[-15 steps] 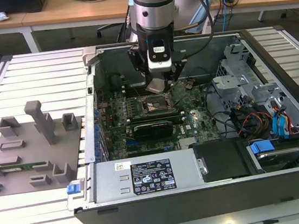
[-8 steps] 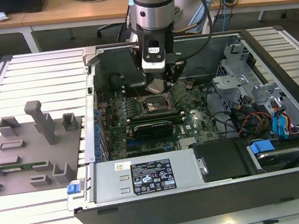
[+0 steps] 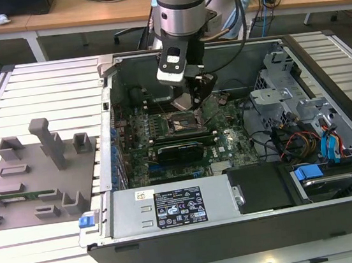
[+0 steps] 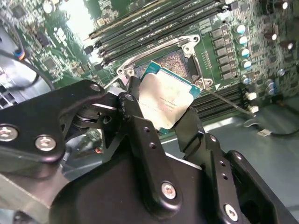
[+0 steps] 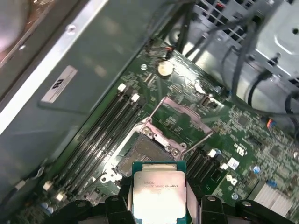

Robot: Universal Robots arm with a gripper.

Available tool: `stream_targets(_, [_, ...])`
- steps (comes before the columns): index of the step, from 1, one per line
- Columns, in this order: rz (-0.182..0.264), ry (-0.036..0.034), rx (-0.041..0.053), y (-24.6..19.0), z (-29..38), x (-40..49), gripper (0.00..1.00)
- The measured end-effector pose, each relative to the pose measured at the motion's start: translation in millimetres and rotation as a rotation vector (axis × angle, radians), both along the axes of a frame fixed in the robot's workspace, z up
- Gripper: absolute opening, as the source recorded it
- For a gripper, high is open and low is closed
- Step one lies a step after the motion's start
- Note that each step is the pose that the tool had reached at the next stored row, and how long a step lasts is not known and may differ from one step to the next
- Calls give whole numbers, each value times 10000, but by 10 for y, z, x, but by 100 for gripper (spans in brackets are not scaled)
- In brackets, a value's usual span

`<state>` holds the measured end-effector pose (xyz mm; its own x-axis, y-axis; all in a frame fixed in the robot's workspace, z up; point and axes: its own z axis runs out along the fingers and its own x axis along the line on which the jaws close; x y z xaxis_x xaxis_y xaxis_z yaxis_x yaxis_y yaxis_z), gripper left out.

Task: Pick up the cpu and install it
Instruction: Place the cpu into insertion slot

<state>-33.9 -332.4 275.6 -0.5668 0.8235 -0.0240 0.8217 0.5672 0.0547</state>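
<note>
The black claw (image 4: 162, 107) is clamped on the flat, square, silvery cpu (image 4: 164, 99), seemingly just above the steel-framed socket (image 5: 140, 156).

The arm (image 3: 180, 6) points straight down, its tool (image 4: 161, 110) clamped on the cpu (image 4: 164, 97).

Exterior view: bright, even light, computer case (image 3: 128, 215) interior shaded. Second wrist view: white glare on motherboard (image 4: 70, 51). First wrist view: dimmer, soft sheen on cpu (image 5: 159, 196).
</note>
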Motion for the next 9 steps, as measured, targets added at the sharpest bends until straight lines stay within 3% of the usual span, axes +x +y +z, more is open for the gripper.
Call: stream_targets(9, [-2074, 0, 0, 0, -16, 0, 54])
